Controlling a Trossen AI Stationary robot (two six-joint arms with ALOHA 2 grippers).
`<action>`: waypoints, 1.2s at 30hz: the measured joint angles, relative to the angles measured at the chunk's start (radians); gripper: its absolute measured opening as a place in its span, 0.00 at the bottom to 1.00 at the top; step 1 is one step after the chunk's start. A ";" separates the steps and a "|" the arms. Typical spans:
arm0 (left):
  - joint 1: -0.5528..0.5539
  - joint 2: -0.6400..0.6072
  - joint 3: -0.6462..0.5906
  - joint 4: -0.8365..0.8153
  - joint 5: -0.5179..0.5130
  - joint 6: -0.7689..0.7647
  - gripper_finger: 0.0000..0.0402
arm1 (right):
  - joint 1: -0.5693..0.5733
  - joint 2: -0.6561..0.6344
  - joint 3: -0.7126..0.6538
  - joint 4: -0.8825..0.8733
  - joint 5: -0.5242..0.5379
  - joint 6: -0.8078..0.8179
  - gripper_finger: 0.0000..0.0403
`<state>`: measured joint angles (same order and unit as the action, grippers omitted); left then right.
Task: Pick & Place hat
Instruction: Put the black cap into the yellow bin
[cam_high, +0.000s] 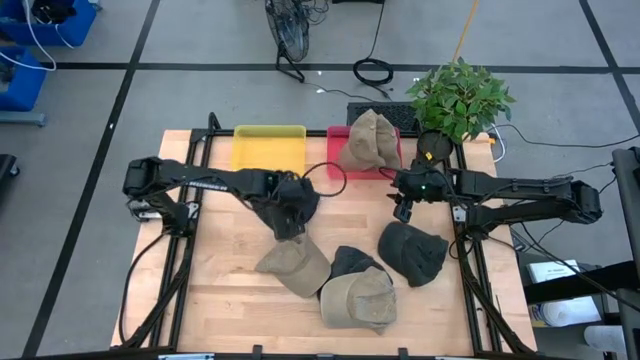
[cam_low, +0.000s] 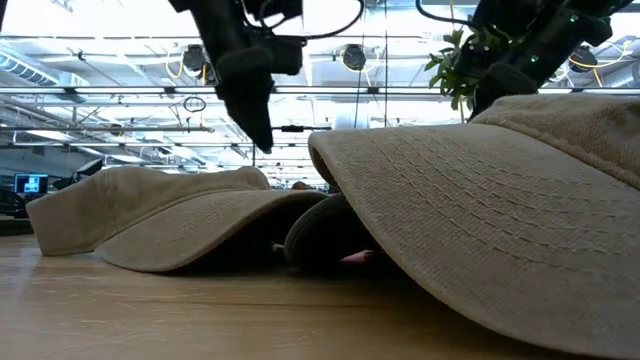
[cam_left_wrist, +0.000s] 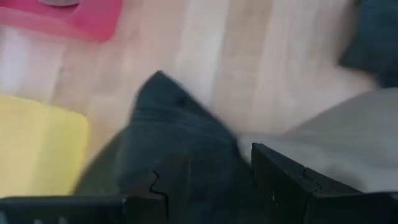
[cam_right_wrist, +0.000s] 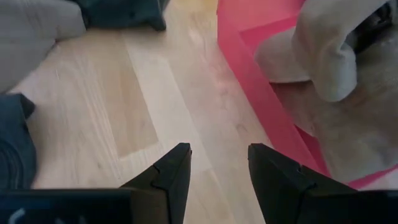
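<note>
My left gripper (cam_high: 288, 200) is over the middle of the table, part open above a dark grey hat (cam_left_wrist: 180, 137). That hat lies below it (cam_low: 250, 95), next to a tan hat (cam_high: 295, 262) lying on the wood. My right gripper (cam_high: 404, 208) is open with nothing between its fingers (cam_right_wrist: 219, 155), over bare wood beside the pink tray (cam_right_wrist: 249, 68). Another tan hat (cam_high: 370, 140) lies in that tray. Two dark hats (cam_high: 412, 250) (cam_high: 352, 260) and a tan one (cam_high: 360, 298) lie near the front. My left gripper has nothing between its two fingers (cam_left_wrist: 280, 180), coming steeply from above. The hat lies on the table below the fingers, against the tan hat.
A yellow tray (cam_high: 268, 148) sits at the back, left of the pink tray. A potted plant (cam_high: 460, 95) stands at the back right corner. Black frame rails run along the table's left and right sides. Bare wood shows at the front left.
</note>
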<state>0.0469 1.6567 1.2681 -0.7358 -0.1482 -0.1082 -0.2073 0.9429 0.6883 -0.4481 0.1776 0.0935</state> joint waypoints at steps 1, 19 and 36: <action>0.014 0.010 0.021 -0.017 0.000 0.032 0.42 | 0.000 -0.005 -0.005 0.016 0.000 0.003 0.36; 0.122 0.323 0.309 -0.294 0.106 0.691 0.42 | 0.000 -0.041 -0.037 0.164 0.033 0.224 0.35; 0.105 0.413 0.305 -0.310 0.017 0.717 0.31 | 0.000 -0.041 -0.037 0.198 0.029 0.261 0.29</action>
<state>0.1519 2.0701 1.5726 -1.0458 -0.1307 0.6089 -0.2077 0.9020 0.6514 -0.2504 0.2064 0.3550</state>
